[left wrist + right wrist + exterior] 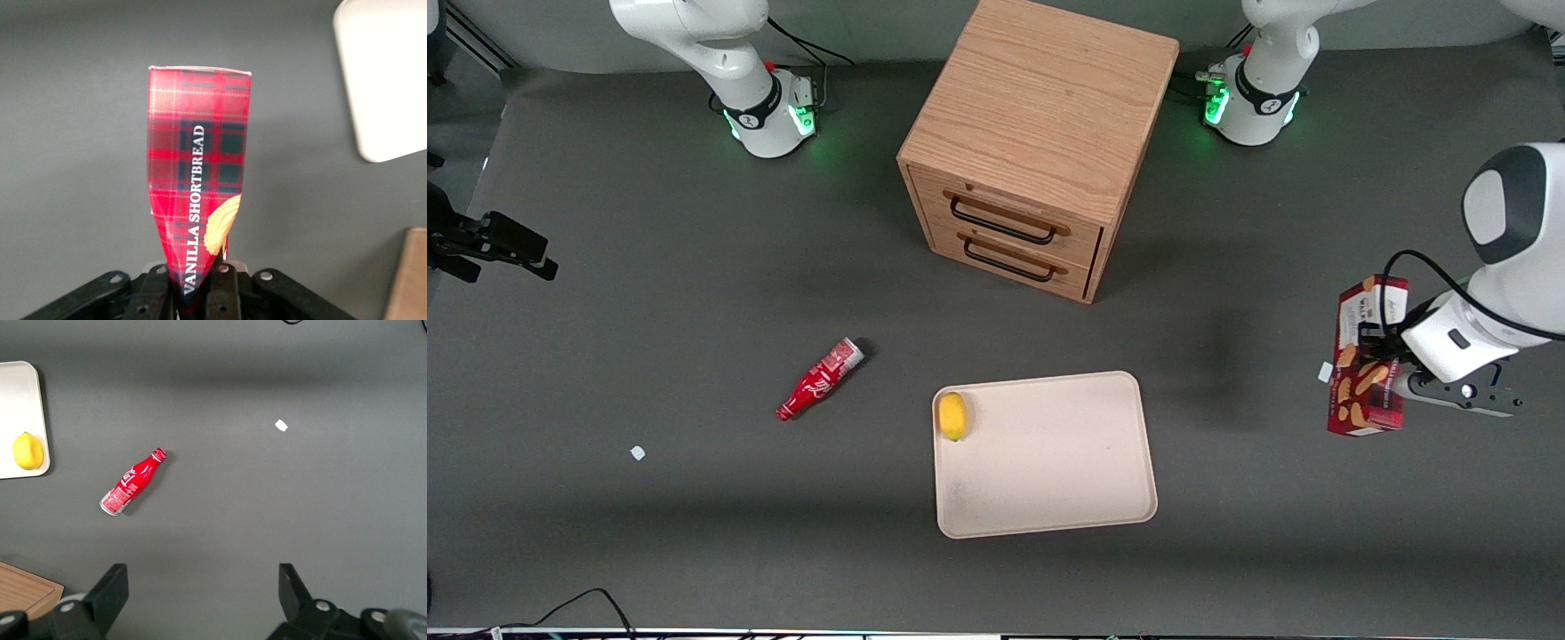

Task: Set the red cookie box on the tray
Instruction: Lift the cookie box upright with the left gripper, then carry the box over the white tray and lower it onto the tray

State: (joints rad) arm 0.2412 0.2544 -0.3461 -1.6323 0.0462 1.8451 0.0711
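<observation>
Gripper (pixel 1380 366) clamps the box (pixel 1367 357) in the air; I see the tray (pixel 1049 498) well apart, lower.

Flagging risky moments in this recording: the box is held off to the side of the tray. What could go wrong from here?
1. The gripper pinches the red cookie box so that it looks squeezed at the held end; it may crush or slip.
2. A lemon sits in one corner of the tray; the box could knock it.

arm: glossy white shells, grey joint cap; black cable; tool (pixel 1375 356): black fingers; base: green light
</observation>
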